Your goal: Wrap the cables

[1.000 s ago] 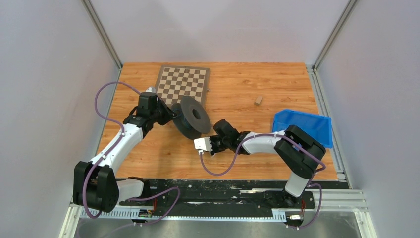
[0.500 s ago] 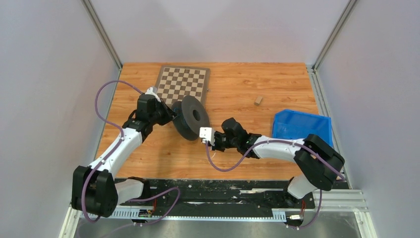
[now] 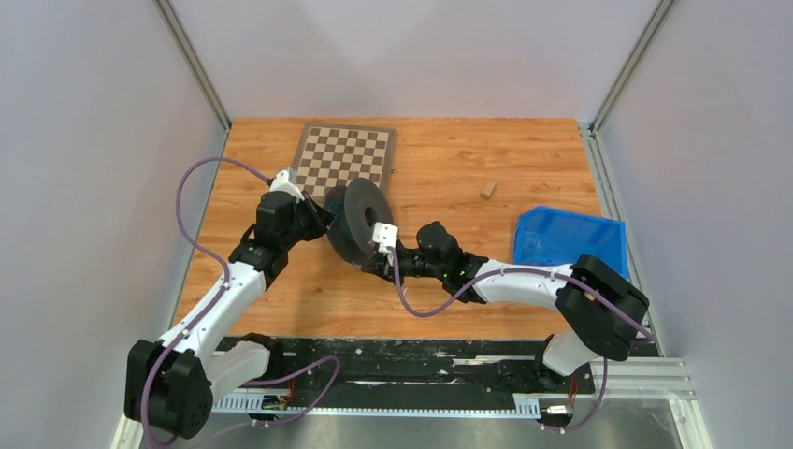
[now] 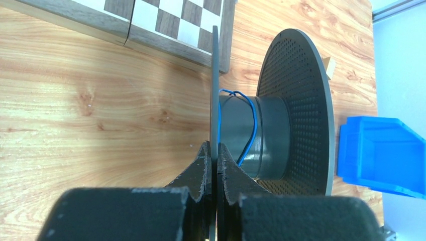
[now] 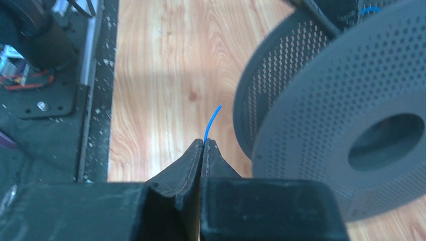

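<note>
My right jaws are pinched tight on the cable point(image 5: 212, 120). It is a very thin blue wire, and a short free tip curves up past my fingertips point(image 5: 193, 155). Just beyond that tip is the dark perforated spool point(image 5: 351, 100), its open hub hole facing my right wrist camera.

From above, my right arm point(image 3: 524, 276) reaches leftward across the table point(image 3: 449, 159), and its jaws sit right at the spool point(image 3: 360, 220). My left arm point(image 3: 243, 271) comes in from the other side.

My left jaws are clenched on the spool's nearer flange. Its thin rim runs edge-on between my two fingers point(image 4: 201, 170). The spool point(image 4: 296, 100) is held with its flanges upright and its hub lying sideways. I cannot tell whether its lower edge touches the wood. The cable point(image 4: 253, 118) makes a couple of loose turns around the grey hub, close to the flange I grip.

Behind the spool lies a chessboard point(image 3: 343, 159), flat on the table and near its far edge. A small wooden block point(image 3: 487, 189) lies well apart to the right. A blue bin point(image 3: 561, 238) stands at the table's right side.
</note>
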